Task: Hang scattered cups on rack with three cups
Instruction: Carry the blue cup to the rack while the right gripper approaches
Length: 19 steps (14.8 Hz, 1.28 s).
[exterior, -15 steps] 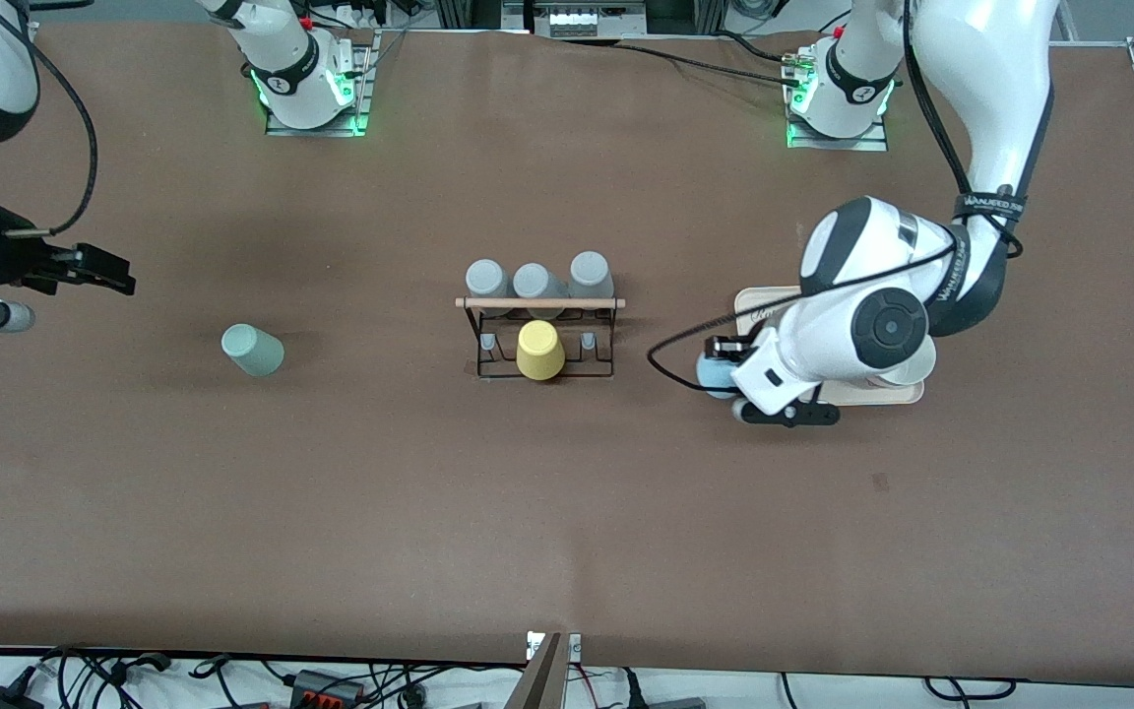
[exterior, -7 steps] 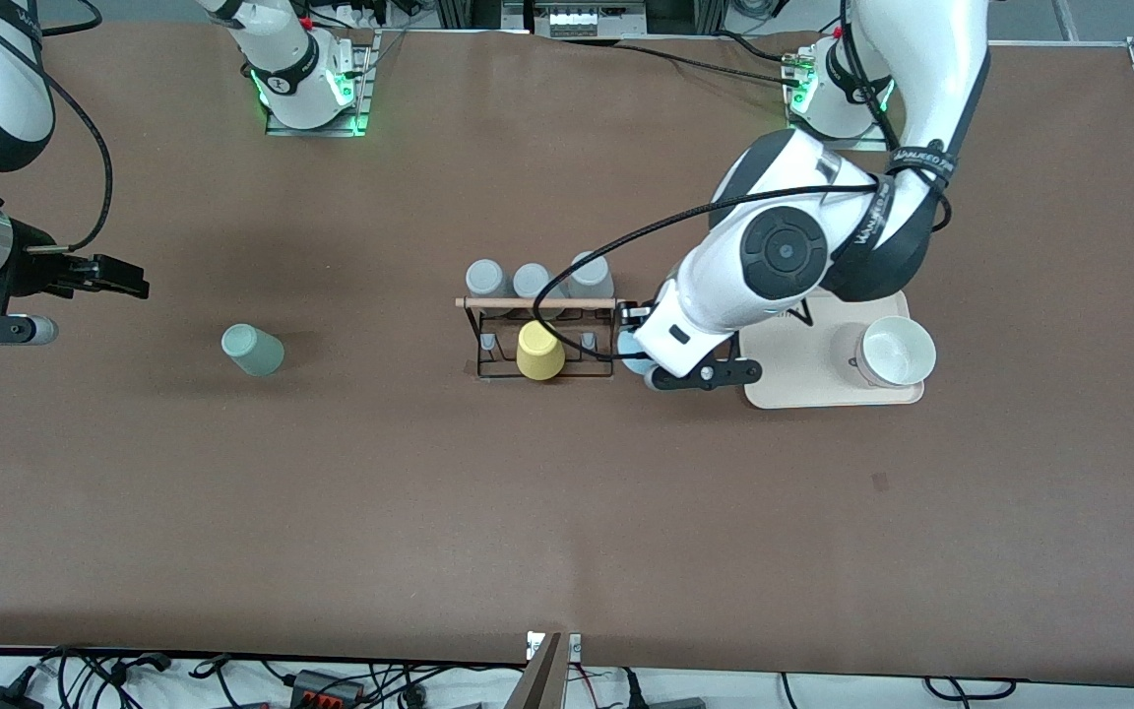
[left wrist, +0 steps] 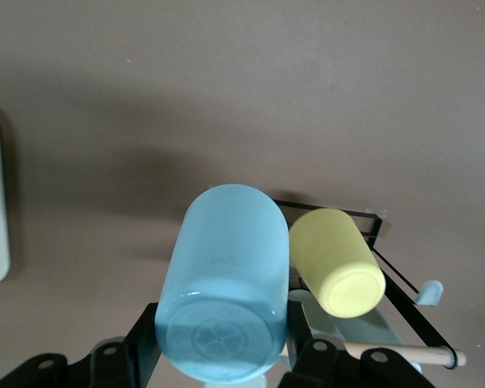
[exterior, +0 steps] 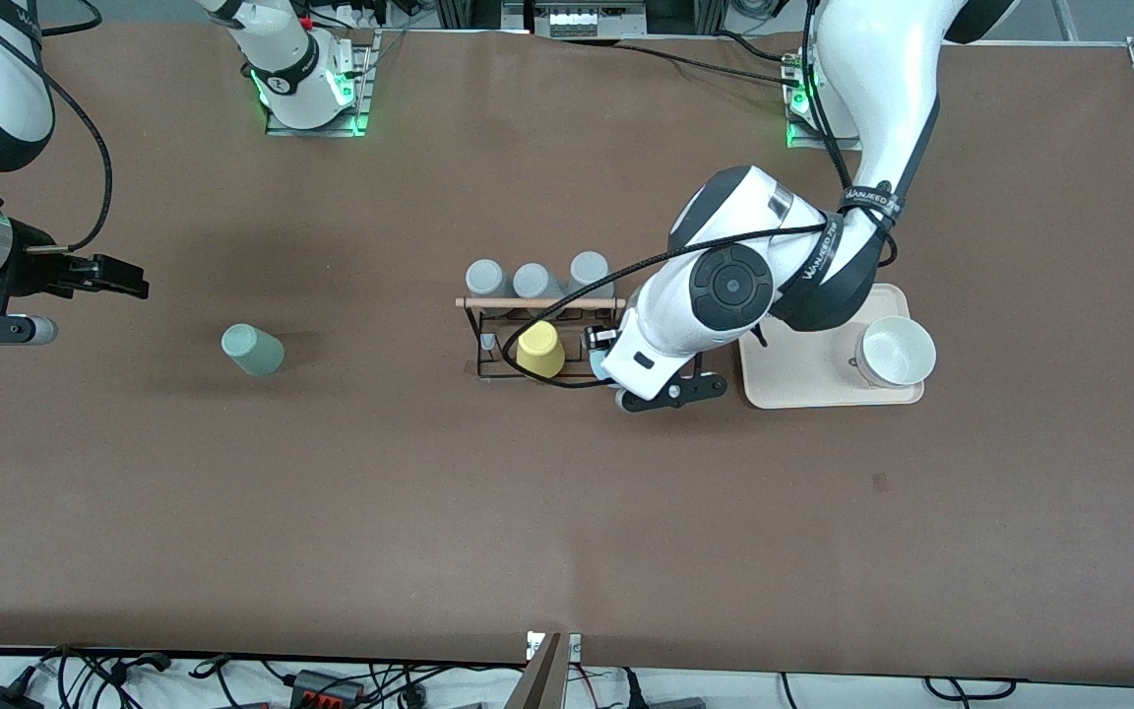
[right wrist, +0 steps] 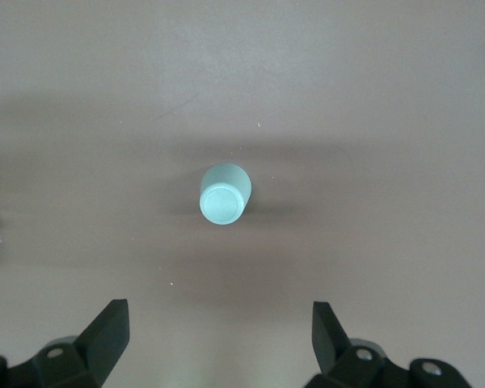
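The light blue cup [left wrist: 222, 291] is held bottom-up between the fingers of my left gripper [left wrist: 222, 360], which is shut on it. In the front view that gripper [exterior: 604, 347] hangs over the end of the rack [exterior: 537, 303] toward the left arm, and the wrist hides the cup. The rack is black wire with a wooden rod. The pale sage green cup [exterior: 252, 349] rests on the table toward the right arm's end. My right gripper [exterior: 124, 278] hovers open beside it, and the right wrist view shows this cup [right wrist: 224, 194] ahead of the empty fingers [right wrist: 105, 339].
A yellow cup [exterior: 539, 350] sits on a front peg of the rack, and three grey cups [exterior: 533, 281] on its farther row. A beige tray [exterior: 793, 389] with a white cup [exterior: 894, 350] lies toward the left arm's end.
My left arm has carried the blue cup from beside the tray across to the rack's end. The right gripper shifted slightly and stays open.
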{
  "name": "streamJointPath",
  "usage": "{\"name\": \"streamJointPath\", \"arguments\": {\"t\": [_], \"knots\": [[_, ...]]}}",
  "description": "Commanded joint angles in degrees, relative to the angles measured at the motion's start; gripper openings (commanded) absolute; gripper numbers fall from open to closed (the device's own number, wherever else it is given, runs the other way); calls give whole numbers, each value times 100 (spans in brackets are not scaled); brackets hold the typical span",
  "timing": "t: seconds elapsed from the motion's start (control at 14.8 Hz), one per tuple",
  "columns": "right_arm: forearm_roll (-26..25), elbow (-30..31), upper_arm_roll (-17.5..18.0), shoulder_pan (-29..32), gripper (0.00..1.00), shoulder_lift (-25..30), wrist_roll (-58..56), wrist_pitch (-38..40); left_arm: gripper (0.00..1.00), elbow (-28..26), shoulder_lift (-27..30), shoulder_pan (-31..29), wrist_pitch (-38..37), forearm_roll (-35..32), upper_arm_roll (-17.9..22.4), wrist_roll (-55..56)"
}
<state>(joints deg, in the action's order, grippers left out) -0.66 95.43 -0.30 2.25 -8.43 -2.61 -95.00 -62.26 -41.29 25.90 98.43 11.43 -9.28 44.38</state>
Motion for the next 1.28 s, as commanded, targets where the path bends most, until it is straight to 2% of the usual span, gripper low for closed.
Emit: {"name": "streamJointPath", "arguments": {"t": [0.0,0.68,0.88,0.95,1.01,1.08,1.15,1.22], "knots": [[-74,29,3,4,100,69,33,-1,1,250,-98,117,-78,131,-3,176],[-74,29,3,4,100,69,33,-36,1,188,-292,301,-78,122,5,220],[-74,29,3,12,100,61,33,-36,6,197,-467,310,-70,114,5,211],[-74,29,3,21,100,61,33,-36,12,188,-502,310,-70,105,5,203],[-74,29,3,21,100,61,33,-36,26,188,-520,310,-43,87,14,211],[-74,29,3,21,100,61,33,-36,79,188,-520,310,0,87,14,203],[-74,29,3,21,100,61,33,-36,100,205,-512,310,9,52,40,211],[-74,29,3,21,100,61,24,-36,100,214,-468,301,10,52,58,229]]}}
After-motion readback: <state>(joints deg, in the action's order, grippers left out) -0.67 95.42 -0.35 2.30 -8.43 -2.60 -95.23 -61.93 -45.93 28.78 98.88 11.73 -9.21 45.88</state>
